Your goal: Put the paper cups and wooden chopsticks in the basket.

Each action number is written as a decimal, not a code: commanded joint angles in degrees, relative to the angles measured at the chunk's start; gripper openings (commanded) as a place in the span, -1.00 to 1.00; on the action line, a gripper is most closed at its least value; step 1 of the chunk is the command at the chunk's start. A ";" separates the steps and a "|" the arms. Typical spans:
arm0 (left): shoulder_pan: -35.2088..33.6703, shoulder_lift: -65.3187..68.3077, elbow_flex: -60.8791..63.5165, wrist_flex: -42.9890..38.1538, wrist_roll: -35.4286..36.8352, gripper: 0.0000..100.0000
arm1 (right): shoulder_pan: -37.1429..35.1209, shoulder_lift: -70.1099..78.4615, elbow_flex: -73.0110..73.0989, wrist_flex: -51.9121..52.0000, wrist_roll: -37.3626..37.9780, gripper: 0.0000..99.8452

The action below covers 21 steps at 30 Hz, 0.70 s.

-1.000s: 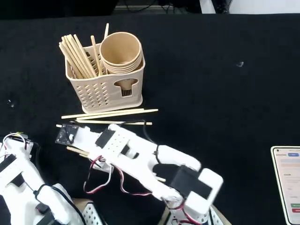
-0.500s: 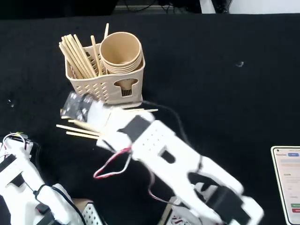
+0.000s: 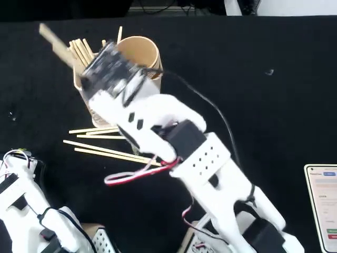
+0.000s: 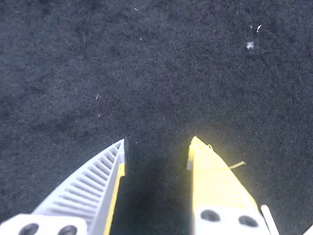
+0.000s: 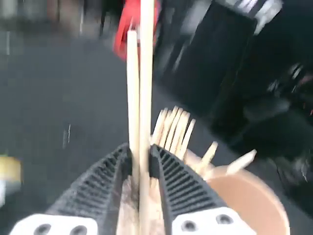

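High view: the right hand (image 3: 80,62), pinching two pale wooden chopsticks (image 3: 52,38), hangs above the beige slotted plastic basket (image 3: 96,116), beside the stacked brown paper cups (image 3: 141,50). Recommended: tip the pair upright over the stick compartment before release. Loose wooden chopsticks (image 3: 105,150) lie on the black surface (image 3: 253,105).

Right wrist view: the jaws are pressed onto the pair (image 5: 139,73).

Left wrist view: the left hand (image 4: 157,142) is spread, low over the surface.

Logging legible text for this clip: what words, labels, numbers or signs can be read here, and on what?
Screen at the table's right edge: lines of print and coloured buttons, too small to read.
Chopsticks and cups: no print on them.
Nothing here can be quoted.
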<state>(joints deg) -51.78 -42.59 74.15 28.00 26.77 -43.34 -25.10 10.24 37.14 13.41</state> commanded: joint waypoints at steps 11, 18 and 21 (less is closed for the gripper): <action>0.75 -0.79 -1.10 -0.97 0.00 -0.57 | 1.58 11.74 -22.02 -9.93 -7.47 -0.98; 0.75 -0.79 -1.10 -0.97 0.00 -0.57 | 5.10 25.89 -33.27 -13.01 -7.47 -0.98; 0.75 -0.79 -1.10 -0.97 0.00 -0.57 | 6.15 30.46 -34.51 -13.45 -7.56 -0.98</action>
<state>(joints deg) -51.78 -42.59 74.15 28.00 26.77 -38.77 3.21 -20.09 25.19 6.20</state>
